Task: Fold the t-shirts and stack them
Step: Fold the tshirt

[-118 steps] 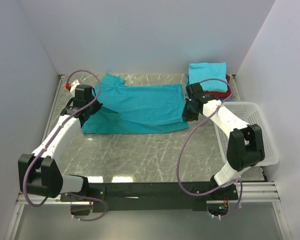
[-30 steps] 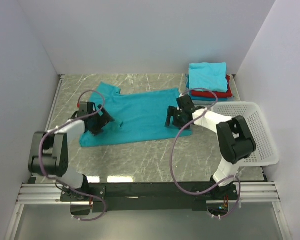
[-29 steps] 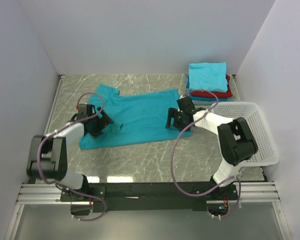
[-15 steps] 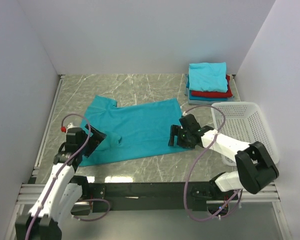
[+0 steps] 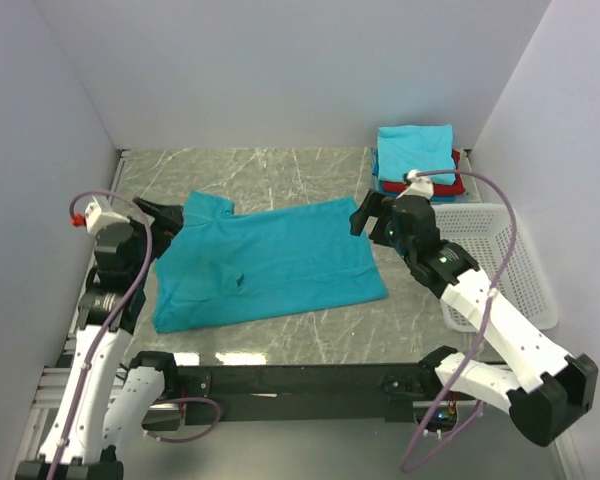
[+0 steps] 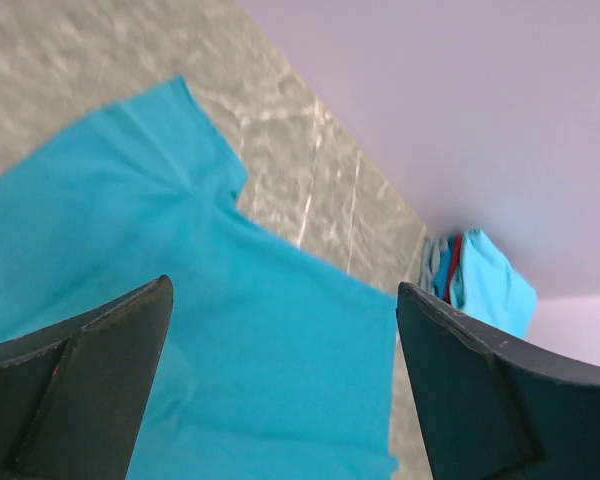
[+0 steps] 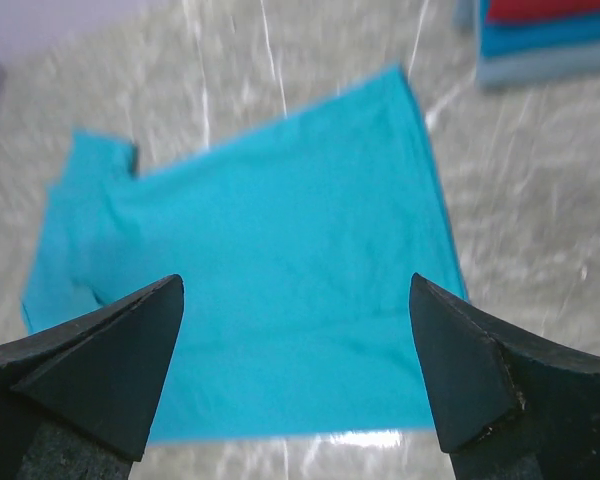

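Grey veined stone-look tabletop [image 5: 280, 335], smooth and faintly glossy, enclosed by plain pale walls. One teal t-shirt [image 5: 280, 260] lies spread flat at centre, slightly askew, sleeve end left, hem right. The folded t-shirts [image 5: 417, 155], teal over red over blue, are stacked at the far right corner, just beyond the white lattice basket [image 5: 530, 290].

The left gripper [image 5: 166, 212] hovers beside the far-left sleeve. The right gripper [image 5: 364, 213] hangs near the far-right hem corner. Both wrist views show the jaws spread wide with nothing between them.

Probable hazards:
- The cloth looks thin and limp, so a shallow pinch could slip off or take only one layer.
- A small pucker [image 5: 236, 281] sits left of centre. Folding over it would likely set a crease.
- The slick surface probably gives little friction, so unequal pulls would skew the shirt further.
- The right arm's cable [image 5: 485, 190] arcs close to the stack, and a snag could topple it.
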You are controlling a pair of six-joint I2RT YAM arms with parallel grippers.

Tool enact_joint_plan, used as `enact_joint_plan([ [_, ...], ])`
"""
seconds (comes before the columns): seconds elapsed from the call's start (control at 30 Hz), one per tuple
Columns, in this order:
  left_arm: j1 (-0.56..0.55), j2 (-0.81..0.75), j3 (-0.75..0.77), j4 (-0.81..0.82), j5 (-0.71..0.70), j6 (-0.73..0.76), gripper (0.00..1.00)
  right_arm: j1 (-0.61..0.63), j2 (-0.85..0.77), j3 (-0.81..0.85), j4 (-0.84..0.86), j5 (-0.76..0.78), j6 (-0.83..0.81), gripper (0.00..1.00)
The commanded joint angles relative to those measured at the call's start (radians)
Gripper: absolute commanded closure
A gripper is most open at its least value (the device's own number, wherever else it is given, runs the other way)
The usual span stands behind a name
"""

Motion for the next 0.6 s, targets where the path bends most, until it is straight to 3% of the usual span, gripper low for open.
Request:
enact_joint_plan([
  [0.0,-0.001,0.109,0.068,0.103,-0.099,0.06,0.01,-0.001,-0.026,0.021,0.084,0.132,-0.014,0.0],
  [0.17,0.006,0.337,0.172,0.228,-0.091,0.175,0.0,-0.027,0.04,0.033,0.141,0.155,-0.018,0.0],
  [0.3,0.03,0.528,0.255,0.269,-0.101,0.25,0.01,-0.058,0.171,0.152,0.089,0.105,-0.034,0.0],
  [0.43,0.044,0.788,0.405,0.236,-0.098,0.368,0.01,-0.067,0.342,0.273,0.009,0.123,-0.069,0.0],
  [0.57,0.05,1.02,0.653,0.119,-0.078,0.449,0.01,-0.093,0.451,0.353,-0.046,0.112,-0.038,0.0],
])
